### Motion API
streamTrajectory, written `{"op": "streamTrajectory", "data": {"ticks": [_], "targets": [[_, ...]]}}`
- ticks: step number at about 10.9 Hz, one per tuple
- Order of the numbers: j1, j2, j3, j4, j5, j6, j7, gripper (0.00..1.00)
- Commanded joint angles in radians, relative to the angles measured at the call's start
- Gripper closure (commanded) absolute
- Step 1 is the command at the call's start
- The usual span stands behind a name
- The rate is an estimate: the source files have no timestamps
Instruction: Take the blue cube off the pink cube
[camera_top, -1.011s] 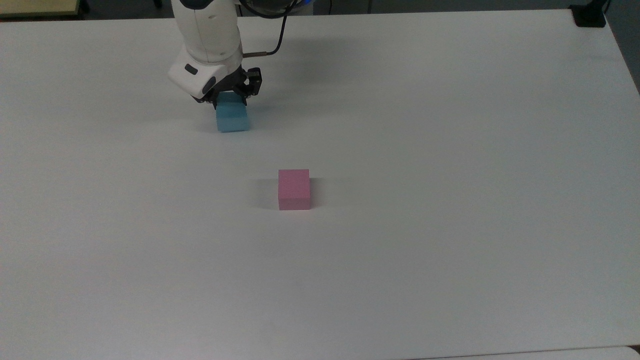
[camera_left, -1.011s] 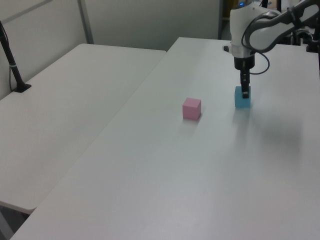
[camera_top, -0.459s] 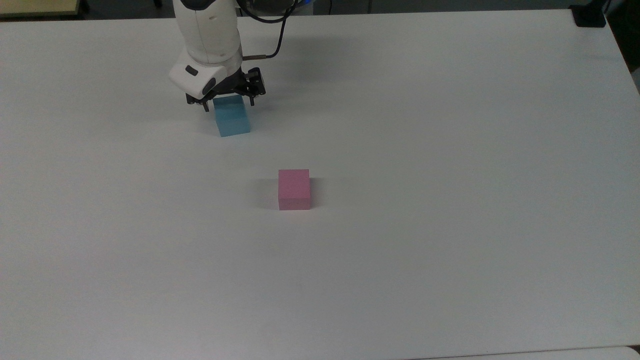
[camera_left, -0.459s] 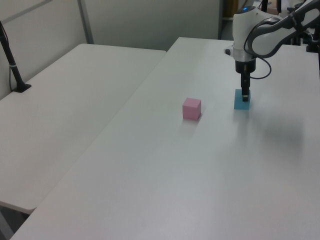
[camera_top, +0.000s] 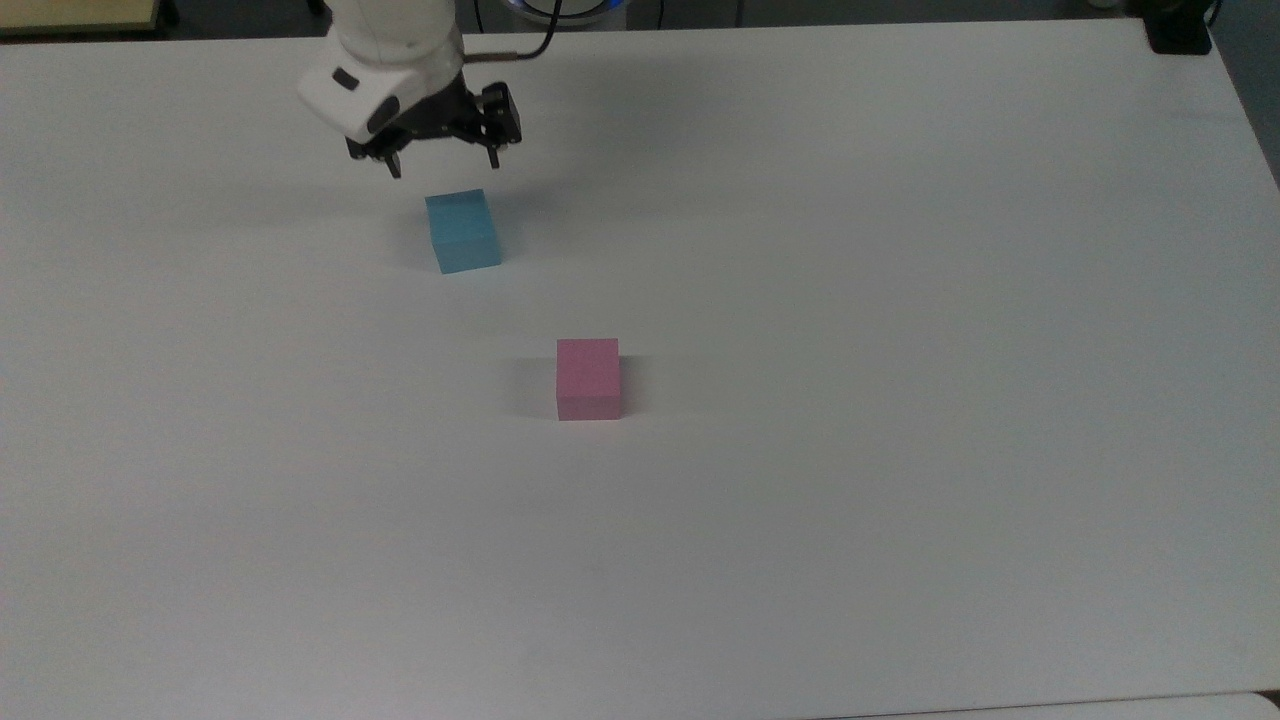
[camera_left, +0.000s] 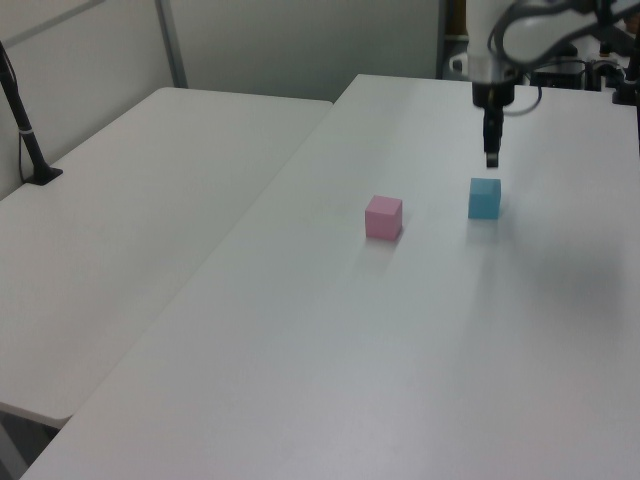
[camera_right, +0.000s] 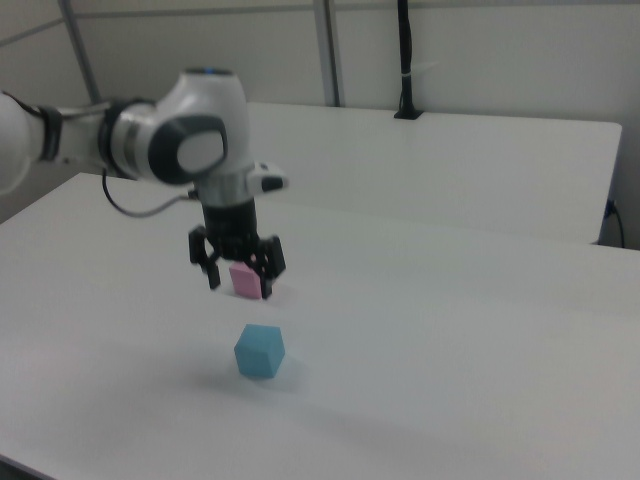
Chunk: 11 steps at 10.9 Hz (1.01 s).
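Blue cube sits flat on the white bench, at about 10 o'clock from the pink cube in the top view and well apart from it; the unstacking looks done. End effector hangs just above the blue cube with jaws spread and nothing between them. Step in hand, as judged: retreat. Best done as a straight vertical lift before any sideways travel, so neither fingertip clips the cube's top edge and drags it. In the right view the end effector partly covers the pink cube. In the left view the fingers line up edge-on, so their gap cannot be read there. Arm base is cut off at the top view's 12 o'clock edge.
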Motion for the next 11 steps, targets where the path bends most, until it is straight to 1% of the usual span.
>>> {"op": "streamTrajectory", "data": {"ticks": [1,2,3,4,5,7,9,11], "targets": [[0.004,-0.022,-0.032,0.236,0.056,-0.278,0.056,0.0],[0.012,-0.036,-0.043,0.292,0.077,-0.324,0.134,0.0],[0.018,-0.044,-0.042,0.315,0.076,-0.331,0.198,0.0],[0.035,-0.064,-0.043,0.32,0.075,-0.329,0.228,0.0],[0.055,-0.081,-0.054,0.32,0.072,-0.328,0.246,0.0],[0.116,-0.108,-0.112,0.329,0.062,-0.328,0.23,0.0],[0.139,-0.107,-0.115,0.337,0.058,-0.325,0.242,0.0],[0.138,-0.105,-0.118,0.337,0.056,-0.315,0.245,0.0]]}}
